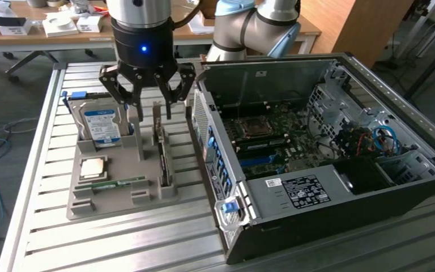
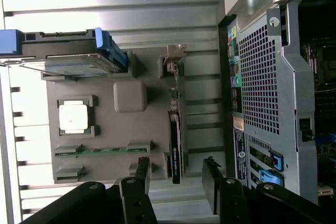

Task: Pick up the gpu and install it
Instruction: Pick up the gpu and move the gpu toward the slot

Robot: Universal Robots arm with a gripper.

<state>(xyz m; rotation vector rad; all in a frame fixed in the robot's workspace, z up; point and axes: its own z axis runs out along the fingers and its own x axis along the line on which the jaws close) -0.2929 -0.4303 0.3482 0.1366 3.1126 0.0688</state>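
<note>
Wide-spread hand hangs above the gpu — edge-on, apparently untouched.

The arm bends at a grey elbow, and the silver wrist comes down vertically. Below it the black hand points straight downward, a blue light glowing on its body, its fingers spread wide apart.

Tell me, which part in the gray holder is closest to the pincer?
The gpu, the thin card standing on edge below the pincer; the hard drive stands farther aside.
</note>
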